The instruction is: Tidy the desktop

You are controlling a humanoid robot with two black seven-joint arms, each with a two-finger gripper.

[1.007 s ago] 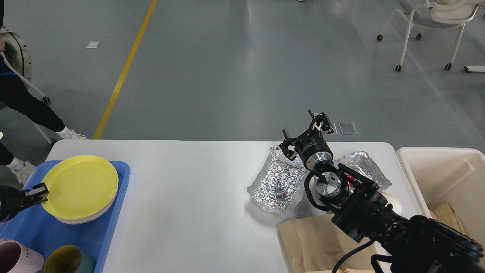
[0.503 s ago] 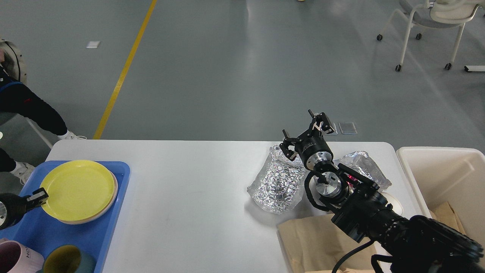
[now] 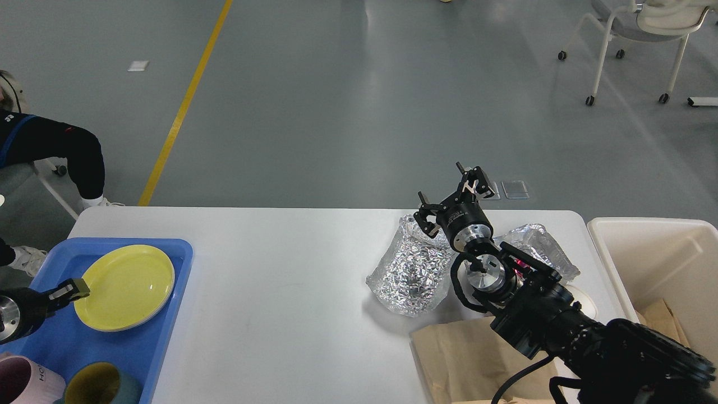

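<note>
The white desktop (image 3: 280,280) fills the lower half of the head view. My left gripper (image 3: 72,290) is at the far left, shut on the left rim of a yellow plate (image 3: 126,286) that lies flat in the blue tray (image 3: 148,350). My right gripper (image 3: 453,193) is open and empty. It hovers over the table's far edge, above a crumpled foil container (image 3: 412,272). A second foil container (image 3: 541,244) lies to the right, partly hidden by my right arm. A brown paper bag (image 3: 463,359) lies at the front edge.
A cream-white bin (image 3: 662,258) holding brown paper stands past the table's right end. A pink-white mug (image 3: 22,381) and a teal mug (image 3: 101,386) sit at the tray's front. A person's leg (image 3: 61,151) is beyond the left corner. A wheeled chair (image 3: 639,28) stands far right.
My left gripper has moved down and toward me with the yellow plate, which went from tilted and raised to lying flat in the tray. The person at left shifted. My right arm has not moved.
</note>
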